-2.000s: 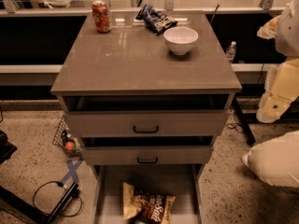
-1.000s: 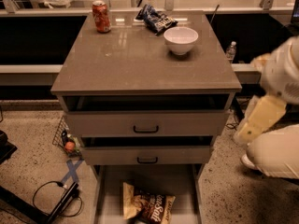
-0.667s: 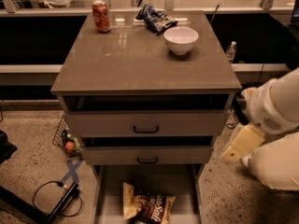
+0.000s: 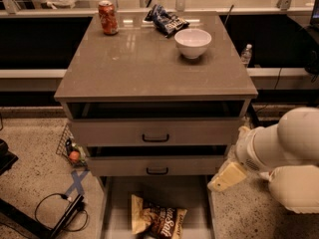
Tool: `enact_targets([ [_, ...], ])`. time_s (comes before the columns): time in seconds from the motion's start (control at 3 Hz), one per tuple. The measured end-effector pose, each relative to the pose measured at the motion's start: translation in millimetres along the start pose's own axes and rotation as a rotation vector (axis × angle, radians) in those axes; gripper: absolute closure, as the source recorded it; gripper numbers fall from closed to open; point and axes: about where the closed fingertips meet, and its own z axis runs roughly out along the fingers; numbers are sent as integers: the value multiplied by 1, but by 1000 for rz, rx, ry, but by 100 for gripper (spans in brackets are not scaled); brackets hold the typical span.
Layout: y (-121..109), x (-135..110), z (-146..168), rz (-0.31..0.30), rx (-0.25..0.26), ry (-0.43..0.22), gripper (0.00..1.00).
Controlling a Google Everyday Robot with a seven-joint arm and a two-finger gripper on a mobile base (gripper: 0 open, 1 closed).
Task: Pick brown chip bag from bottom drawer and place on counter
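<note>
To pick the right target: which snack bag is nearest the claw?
The brown chip bag in the bottom drawer; the claw hovers by that drawer's right side. The blue bag lies at the counter's back.

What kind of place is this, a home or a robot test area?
Probably a mock kitchen for robot tests: a drawer cabinet, a can and snack bag on its counter, cables and a blue tape cross on the floor. The end effector is beside the bottom drawer.
</note>
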Motion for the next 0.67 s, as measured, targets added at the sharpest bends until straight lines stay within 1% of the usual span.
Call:
enact_targets([
  [0.33, -16, -12, 3, 5, 73, -54, 0],
  [0.67, -16, -13, 6, 6, 75, -57, 0],
])
